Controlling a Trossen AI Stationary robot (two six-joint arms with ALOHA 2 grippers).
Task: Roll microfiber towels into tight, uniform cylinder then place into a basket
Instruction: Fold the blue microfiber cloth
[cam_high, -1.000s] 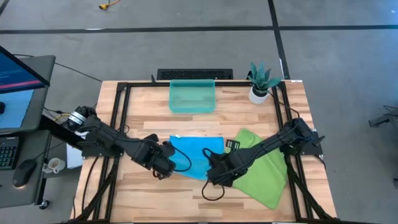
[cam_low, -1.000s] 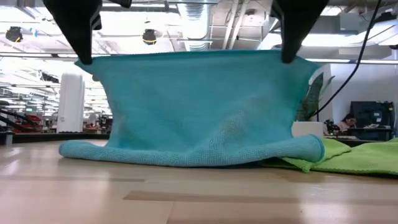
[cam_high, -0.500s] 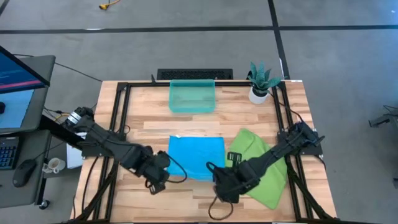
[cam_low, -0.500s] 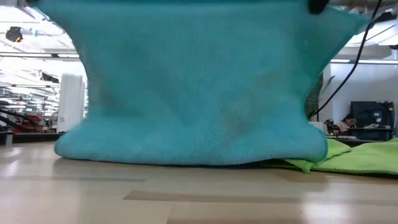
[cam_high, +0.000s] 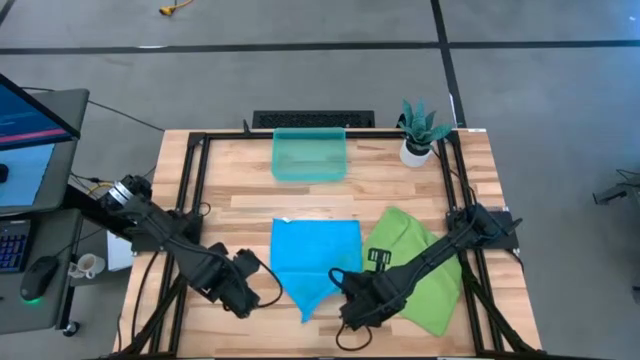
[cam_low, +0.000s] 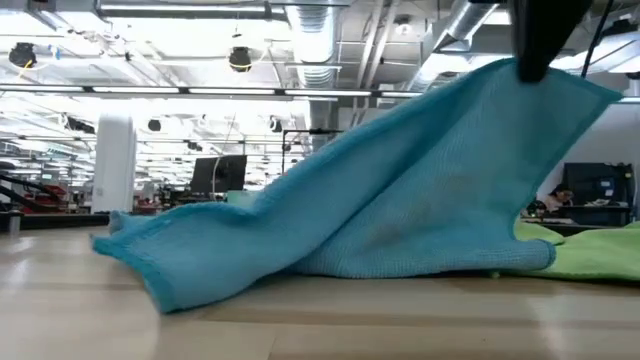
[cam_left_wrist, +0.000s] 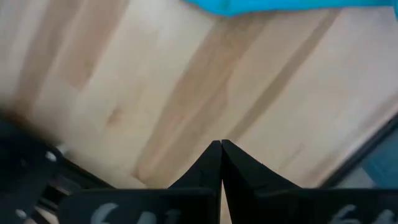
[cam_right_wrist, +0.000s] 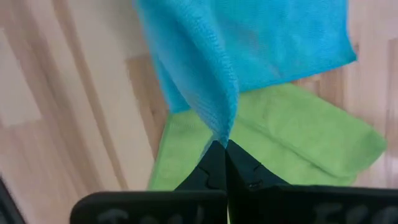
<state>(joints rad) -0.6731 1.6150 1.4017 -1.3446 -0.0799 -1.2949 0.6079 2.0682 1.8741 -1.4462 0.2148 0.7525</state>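
Sky-blue microfiber, the blue towel (cam_high: 313, 262) lies just in front of the basket (cam_high: 310, 155), its far part flat on the wooden table (cam_high: 250, 205) and its near right corner lifted. Your right gripper (cam_right_wrist: 219, 151) has its fingers pressed together on that corner, and the low view shows the cloth sloping up from the wood to the pinch. Your left gripper (cam_left_wrist: 221, 149) sits beside the towel's near left edge, fingers pressed together on nothing; the wrist view shows only bare wood ahead and a strip of blue farther off.

What could go wrong, as I judge it: with one corner held and the other free, any pull will drag the cloth into a diagonal point, and a roll started from that would come out as a cone, not a uniform cylinder. The pinch looks shallow, right at the hem, so it may slip. The blue towel also touches the green towel (cam_high: 420, 270) lying just to its right, well clear of the basket, so a sweep that way could snag it.

Count: two towels, one blue and one green; one basket, holding nothing; one potted plant (cam_high: 418, 130) beside the basket; two grippers
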